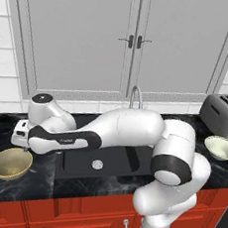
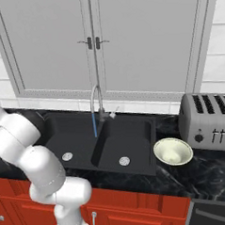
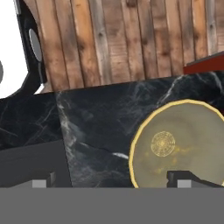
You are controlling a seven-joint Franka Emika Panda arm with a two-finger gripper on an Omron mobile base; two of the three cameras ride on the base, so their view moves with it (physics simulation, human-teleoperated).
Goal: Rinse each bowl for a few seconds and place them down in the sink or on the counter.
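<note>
So the counter [image 1: 39, 183] runs across the lower half of the left base view, with the sink [image 1: 105, 165] dead center and water running from the faucet [image 2: 95, 99]. The tan bowl [image 1: 10, 164] sits at lower left on the counter, the pale bowl [image 1: 221, 147] at far right next to the toaster [image 1: 224, 115].

What I'd worry about: the gripper [image 1: 23, 144] straddles the tan bowl's rim, but closing there could just skid it across that glossy marble or tip it off the front edge.

The arm is folded low and stretched left across the sink, hand pointing down just above the bowl, jaws spread wide, holding nothing.
</note>
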